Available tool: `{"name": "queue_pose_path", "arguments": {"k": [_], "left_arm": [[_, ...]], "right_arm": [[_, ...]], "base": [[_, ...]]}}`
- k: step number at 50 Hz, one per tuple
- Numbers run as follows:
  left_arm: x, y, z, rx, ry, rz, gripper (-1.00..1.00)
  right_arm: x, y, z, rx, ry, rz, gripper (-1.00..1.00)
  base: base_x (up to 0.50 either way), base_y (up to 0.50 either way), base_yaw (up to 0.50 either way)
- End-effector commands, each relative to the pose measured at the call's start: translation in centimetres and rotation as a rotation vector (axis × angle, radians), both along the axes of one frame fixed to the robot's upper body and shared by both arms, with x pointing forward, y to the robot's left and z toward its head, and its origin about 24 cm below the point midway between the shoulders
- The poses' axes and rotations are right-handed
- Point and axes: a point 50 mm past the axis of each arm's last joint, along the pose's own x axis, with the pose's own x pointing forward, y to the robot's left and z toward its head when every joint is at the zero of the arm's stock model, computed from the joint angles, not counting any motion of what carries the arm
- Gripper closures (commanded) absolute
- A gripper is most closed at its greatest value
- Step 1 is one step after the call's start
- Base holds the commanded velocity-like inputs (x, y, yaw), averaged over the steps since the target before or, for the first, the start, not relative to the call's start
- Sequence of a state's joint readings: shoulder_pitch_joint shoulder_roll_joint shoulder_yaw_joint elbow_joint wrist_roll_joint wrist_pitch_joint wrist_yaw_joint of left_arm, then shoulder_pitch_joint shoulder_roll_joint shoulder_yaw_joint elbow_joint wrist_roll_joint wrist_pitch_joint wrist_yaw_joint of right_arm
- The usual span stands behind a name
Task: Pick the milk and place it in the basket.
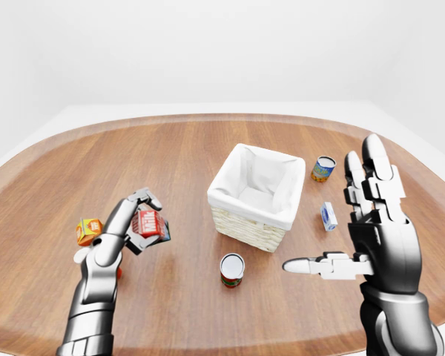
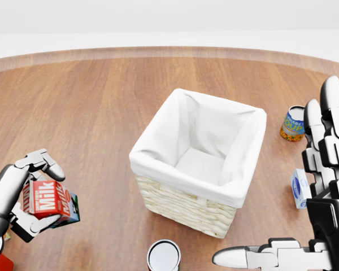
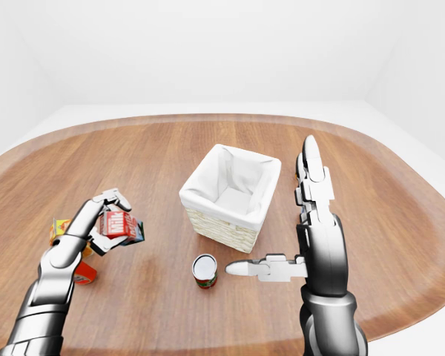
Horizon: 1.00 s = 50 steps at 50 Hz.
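Observation:
The milk (image 2: 48,203) is a small red carton with white "Milk" lettering, held tilted above the wooden table at the lower left of the head view. My left hand (image 2: 37,197) is shut on it, one finger over its top and the others under it. The basket (image 2: 181,206) is wicker with a white cloth liner and stands in the middle of the table, to the right of the milk and apart from it. It holds nothing that I can see. My right hand (image 3: 300,230) is raised to the right of the basket, fingers spread upward and thumb pointing left, holding nothing.
A soup can (image 2: 294,124) and a small white-and-blue carton (image 2: 299,188) stand to the right of the basket, near my right hand. A red-labelled can (image 2: 164,255) stands below the basket. An orange carton (image 1: 87,230) and a red object (image 3: 81,273) lie beside my left arm.

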<state>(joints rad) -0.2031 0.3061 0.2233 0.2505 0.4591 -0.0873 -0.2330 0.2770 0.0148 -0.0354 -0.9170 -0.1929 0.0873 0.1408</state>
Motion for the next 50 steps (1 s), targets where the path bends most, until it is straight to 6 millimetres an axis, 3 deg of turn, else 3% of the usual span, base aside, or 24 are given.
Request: {"name": "queue_pose_path", "arguments": {"k": [1,50], "left_arm": [[0.2,-0.3,3.5,-0.014,-0.132,-0.04,1.0],[-0.3,-3.5,13.5,0.105,-0.387,-0.212,1.0]], "right_arm": [[0.1,0.0,0.0,0.0,0.001,-0.001,-1.0],[0.2,0.2,-0.5,0.001,0.023,0.004,-1.0]], "base": [[0.0,0.0,0.0],[0.0,0.0,0.0]]}}
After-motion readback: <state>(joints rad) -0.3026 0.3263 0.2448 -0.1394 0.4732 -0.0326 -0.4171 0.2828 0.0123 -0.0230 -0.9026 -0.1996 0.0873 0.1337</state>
